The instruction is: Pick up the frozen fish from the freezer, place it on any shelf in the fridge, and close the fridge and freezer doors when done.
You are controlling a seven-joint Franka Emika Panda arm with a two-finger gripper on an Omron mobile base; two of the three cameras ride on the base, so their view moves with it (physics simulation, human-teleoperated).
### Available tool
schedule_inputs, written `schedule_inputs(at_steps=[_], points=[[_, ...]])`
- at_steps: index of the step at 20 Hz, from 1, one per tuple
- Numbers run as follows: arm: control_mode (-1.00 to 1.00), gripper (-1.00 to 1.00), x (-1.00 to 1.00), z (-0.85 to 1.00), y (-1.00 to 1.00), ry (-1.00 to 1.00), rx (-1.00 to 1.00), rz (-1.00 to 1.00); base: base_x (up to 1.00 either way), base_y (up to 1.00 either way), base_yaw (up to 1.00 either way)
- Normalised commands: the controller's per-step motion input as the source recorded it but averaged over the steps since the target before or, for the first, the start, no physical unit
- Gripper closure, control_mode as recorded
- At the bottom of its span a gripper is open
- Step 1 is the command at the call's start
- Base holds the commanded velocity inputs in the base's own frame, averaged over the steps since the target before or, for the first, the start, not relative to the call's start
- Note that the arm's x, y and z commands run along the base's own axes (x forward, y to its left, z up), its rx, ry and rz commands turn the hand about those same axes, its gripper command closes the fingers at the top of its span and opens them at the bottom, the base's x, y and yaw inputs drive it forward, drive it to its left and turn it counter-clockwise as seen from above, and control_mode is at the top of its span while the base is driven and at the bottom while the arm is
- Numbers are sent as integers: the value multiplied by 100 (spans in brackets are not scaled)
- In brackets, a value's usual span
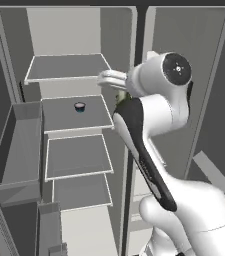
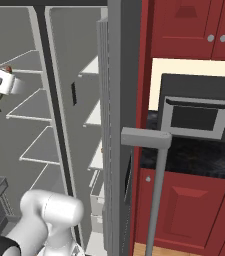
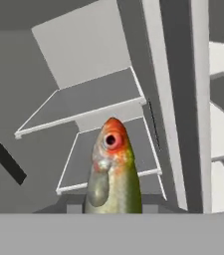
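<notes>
Frozen fish (image 3: 112, 174) is held clamped between the fingers, head pointing away from them, already lifted out of the freezer (image 2: 96, 120). Pick-up is judged done. Beyond the fish's head, the grey shelves (image 3: 88, 102) of the fridge (image 1: 74, 120) are seen ahead, not yet reached; placing remains. A small dark cup (image 1: 79, 106) sits on a middle shelf further in. Both doors are seen standing open, the fridge door (image 1: 14, 145) to one side and the freezer door (image 2: 121, 125) to the other; closing them is still left.
</notes>
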Motion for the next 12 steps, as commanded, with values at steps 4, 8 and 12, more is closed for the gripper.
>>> schedule_inputs(at_steps=[4, 8, 12], points=[[-100, 100, 62, -4, 41, 4, -15, 0, 0, 0, 0], [-100, 100, 16, -38, 17, -15, -15, 3, 0, 0, 0], [-100, 100, 44, -30, 22, -16, -10, 1, 0, 0, 0]])
